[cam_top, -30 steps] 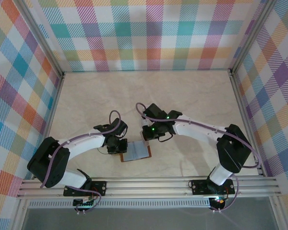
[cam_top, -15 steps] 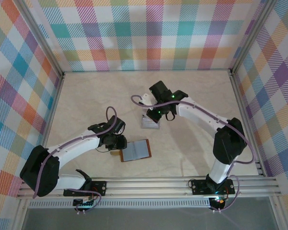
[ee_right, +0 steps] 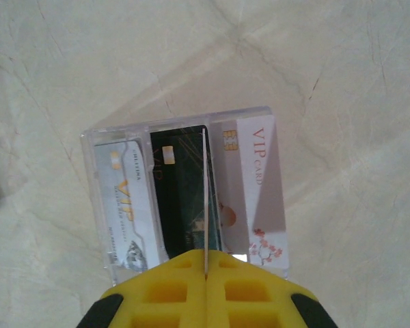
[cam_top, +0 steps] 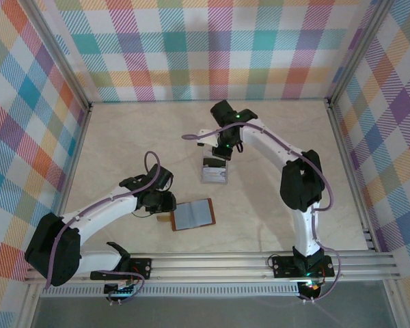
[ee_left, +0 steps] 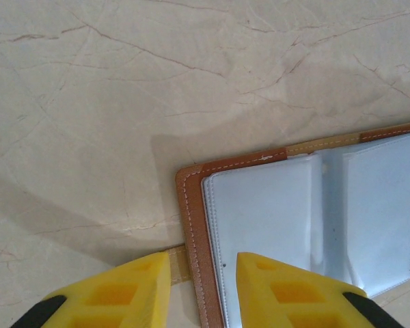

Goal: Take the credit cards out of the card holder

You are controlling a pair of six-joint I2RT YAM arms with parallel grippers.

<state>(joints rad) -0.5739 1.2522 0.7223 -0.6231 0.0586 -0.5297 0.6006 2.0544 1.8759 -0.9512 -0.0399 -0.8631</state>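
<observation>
1. Near the front middle of the table [cam_top: 123, 137], the card holder [cam_top: 193, 214] lies open and flat with its grey-blue inner pockets facing up.
2. The left gripper [ee_left: 201, 265] sits at the holder's left border. Its fingers are apart, one on each side of the stitched brown edge and a small tan tab [ee_left: 180, 263]. Contact with the holder cannot be confirmed.
3. Farther back, apart from the holder, a clear tray [ee_right: 180, 116] holds three credit cards [ee_right: 126, 205] side by side: silver, black, and white with pink.
4. The right gripper [ee_right: 206, 263] hangs over the tray with its fingers pressed together on a fourth card [ee_right: 203, 184]. That card is held edge-on, in line with the seam between the black and white cards.
</observation>
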